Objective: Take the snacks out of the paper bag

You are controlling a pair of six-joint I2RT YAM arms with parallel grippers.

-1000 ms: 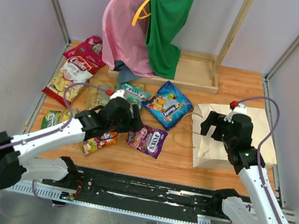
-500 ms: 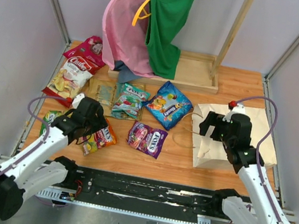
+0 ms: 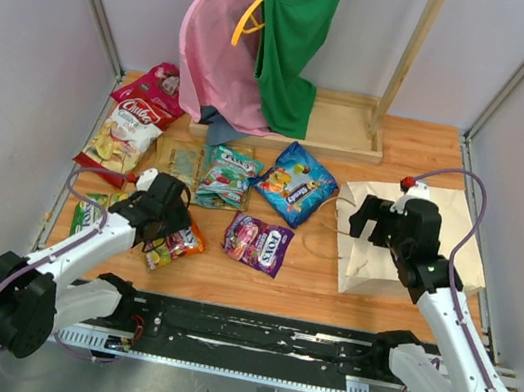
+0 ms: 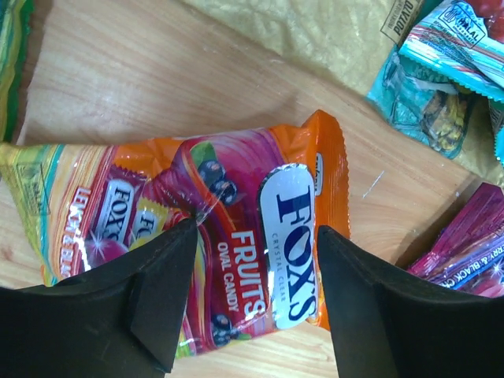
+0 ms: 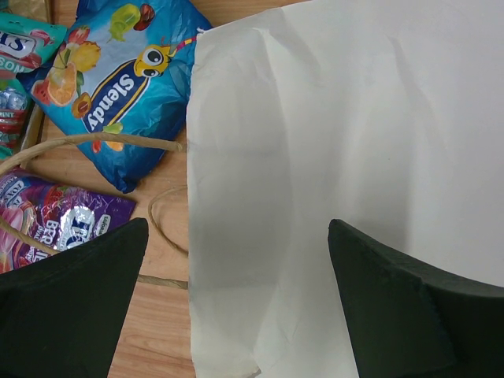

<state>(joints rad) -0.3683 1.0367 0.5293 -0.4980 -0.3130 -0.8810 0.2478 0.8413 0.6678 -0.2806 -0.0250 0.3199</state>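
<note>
**Top view.** The left gripper (image 3: 174, 225) is drawn back toward the left edge and hangs over the orange packet (image 3: 183, 240). A second ago it reached further in, near the teal packet (image 3: 226, 174). The snacks lie spread on the table (image 3: 309, 275), left of the bag (image 3: 366, 265). None appears to have shifted. The bag lies flat on the right under the right gripper (image 3: 364, 219), which has not moved. Judgement: the unloading looks nearly or fully done, since the bag looks collapsed. Whether anything remains inside cannot be told.

**Left wrist.** The left gripper (image 4: 256, 228) is partly open. One finger sits over the orange packet (image 4: 260, 236) and the other is at its printed end. The packet lies flat on the wood and nothing looks pinched. A purple packet (image 4: 472, 236) lies at the lower right.

**Right wrist.** The right gripper (image 5: 238, 228) is spread wide and holds nothing. It hovers above the bag (image 5: 354, 142), near its mouth edge. The blue packet (image 5: 126, 87) lies outside the bag, beside a handle loop.
</note>
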